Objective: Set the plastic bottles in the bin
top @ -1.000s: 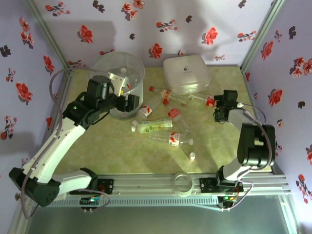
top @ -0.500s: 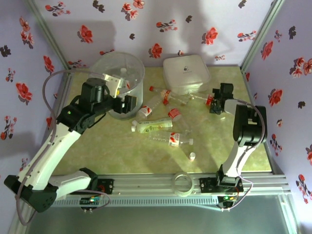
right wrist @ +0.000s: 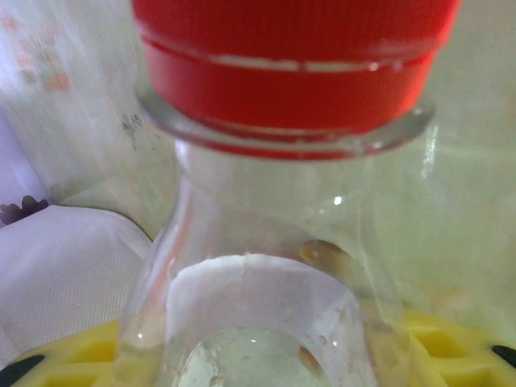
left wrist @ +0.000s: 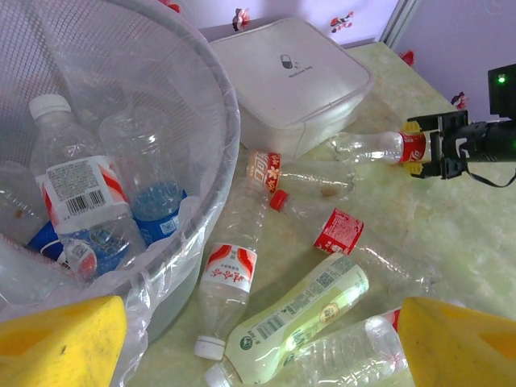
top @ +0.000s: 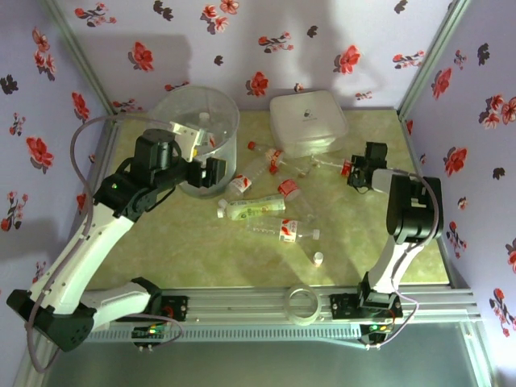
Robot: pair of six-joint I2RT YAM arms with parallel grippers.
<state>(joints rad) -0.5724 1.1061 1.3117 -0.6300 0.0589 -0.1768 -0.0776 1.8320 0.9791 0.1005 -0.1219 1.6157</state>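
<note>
Several plastic bottles lie on the table: a red-and-white labelled one (left wrist: 227,270), a green one (left wrist: 302,310) and red-labelled ones (left wrist: 339,231). More bottles (left wrist: 81,197) sit inside the bin (left wrist: 230,121), which stands at the back left (top: 173,105). My left gripper (top: 208,176) hovers open beside the bin wall, above the lying bottles (left wrist: 262,343), with nothing between its fingers. Over at the right, my right gripper (top: 355,171) is closing on the red-capped end of a clear bottle (top: 332,164). That bottle's neck (right wrist: 266,234) shows between the yellow fingers (right wrist: 451,339).
A white rounded-square lidded box (top: 308,121) stands at the back, right of the bin. A tiny loose white cap (top: 318,259) lies near the front. Flowered walls close in the table on three sides. A metal rail runs along the near edge.
The right gripper moved left to the bottle's capped end and is closing on it. The left arm shifted slightly a second ago and has held still since.
</note>
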